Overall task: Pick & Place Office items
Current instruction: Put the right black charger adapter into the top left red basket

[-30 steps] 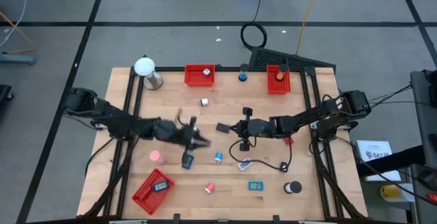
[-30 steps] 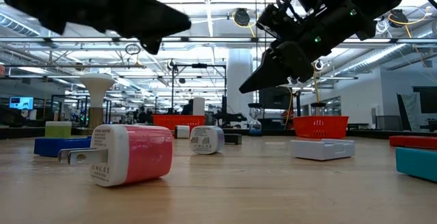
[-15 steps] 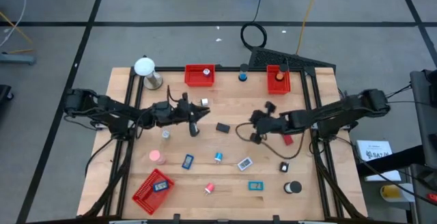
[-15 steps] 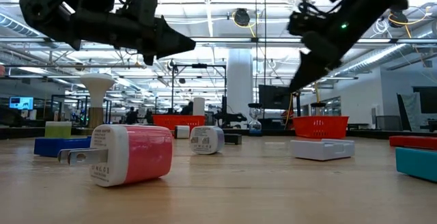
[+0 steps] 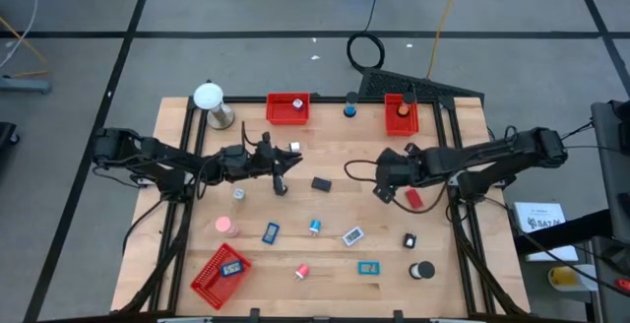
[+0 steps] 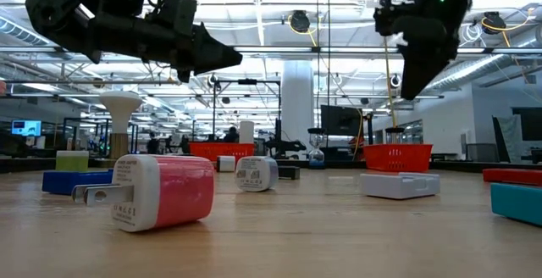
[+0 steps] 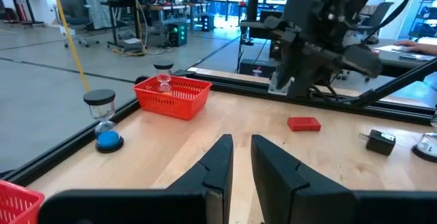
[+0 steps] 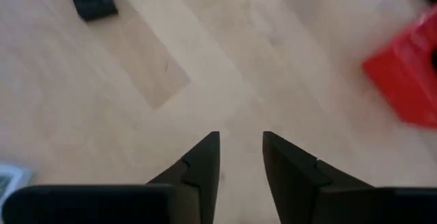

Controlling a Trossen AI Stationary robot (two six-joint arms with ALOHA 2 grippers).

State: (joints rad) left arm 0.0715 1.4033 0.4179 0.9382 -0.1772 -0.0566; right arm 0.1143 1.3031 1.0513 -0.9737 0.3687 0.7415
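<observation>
Wooden boards make up the table, and small office things lie all over it. Near the right edge lies a flat red rectangular piece, its long side slanting toward that edge. The right gripper hangs just beside it, on the side toward the table's middle, so the right arm looks nearest. Its fingers stand a little apart and hold nothing. The left gripper waits near the table's middle, fingers almost together, empty.
</observation>
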